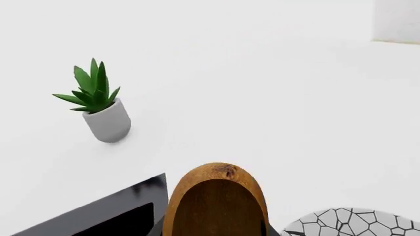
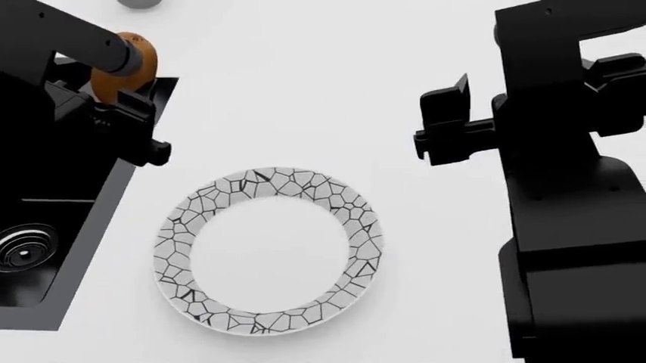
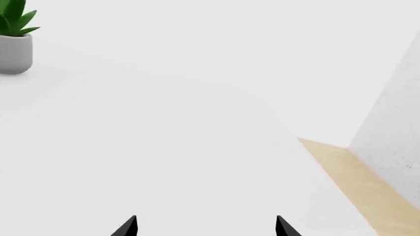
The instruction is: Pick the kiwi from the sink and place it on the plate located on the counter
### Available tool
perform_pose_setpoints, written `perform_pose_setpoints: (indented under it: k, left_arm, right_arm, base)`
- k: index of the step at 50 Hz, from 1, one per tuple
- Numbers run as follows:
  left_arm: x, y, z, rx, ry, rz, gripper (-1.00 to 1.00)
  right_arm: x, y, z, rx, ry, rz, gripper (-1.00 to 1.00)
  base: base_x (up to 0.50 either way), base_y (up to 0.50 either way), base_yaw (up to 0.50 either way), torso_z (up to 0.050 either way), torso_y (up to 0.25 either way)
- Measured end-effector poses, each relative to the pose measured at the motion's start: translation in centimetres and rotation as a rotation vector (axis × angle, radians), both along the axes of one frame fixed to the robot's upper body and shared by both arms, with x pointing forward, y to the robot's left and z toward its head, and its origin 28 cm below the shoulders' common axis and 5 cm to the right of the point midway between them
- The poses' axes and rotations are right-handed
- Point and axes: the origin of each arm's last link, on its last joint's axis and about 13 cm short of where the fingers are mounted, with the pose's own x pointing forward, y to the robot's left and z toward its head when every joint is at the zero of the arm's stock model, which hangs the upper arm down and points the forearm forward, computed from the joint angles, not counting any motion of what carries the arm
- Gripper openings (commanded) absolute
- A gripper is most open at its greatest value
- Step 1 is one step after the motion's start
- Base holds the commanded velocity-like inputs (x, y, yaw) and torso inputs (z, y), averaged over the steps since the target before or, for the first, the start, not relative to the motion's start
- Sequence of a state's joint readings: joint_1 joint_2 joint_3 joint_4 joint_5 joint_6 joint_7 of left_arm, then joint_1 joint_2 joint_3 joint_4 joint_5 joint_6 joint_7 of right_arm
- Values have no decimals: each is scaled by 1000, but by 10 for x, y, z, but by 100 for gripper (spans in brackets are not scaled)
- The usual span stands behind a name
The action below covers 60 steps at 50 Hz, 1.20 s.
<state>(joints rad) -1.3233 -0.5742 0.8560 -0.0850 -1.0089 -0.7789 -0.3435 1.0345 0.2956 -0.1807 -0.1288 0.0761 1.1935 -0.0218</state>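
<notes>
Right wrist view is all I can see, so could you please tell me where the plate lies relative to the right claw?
Observer: The plate lies empty on the counter, between the sink and the right claw.
Operator: Thank you. Is the kiwi visible anywhere?
Observer: Yes, the head and left wrist views show it. It is held in the left gripper by the sink's far corner.

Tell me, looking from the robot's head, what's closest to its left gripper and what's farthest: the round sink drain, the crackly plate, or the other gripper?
From the left gripper, head view:
1. The plate, on the counter just toward the robot and to the right.
2. The sink drain, down in the black basin, left side. Close to the plate's distance, so hard to rank.
3. The right gripper, clearly farthest, across the counter.
</notes>
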Motion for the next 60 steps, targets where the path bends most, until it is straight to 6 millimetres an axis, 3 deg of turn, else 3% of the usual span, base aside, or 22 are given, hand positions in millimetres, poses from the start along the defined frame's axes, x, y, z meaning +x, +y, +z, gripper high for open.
perform_pose_setpoints:
  k: [27,60]
  left_arm:
    - [0,3,2,1,14,13,-100]
    - [-10,-16,14,-36,229,-218,-100]
  right_arm:
    - [2,3,1,-11,-3,7,100]
    - [2,0,-3,-4,4,2,100]
  base:
    - [0,0,0,0,0]
    - [0,0,0,0,0]
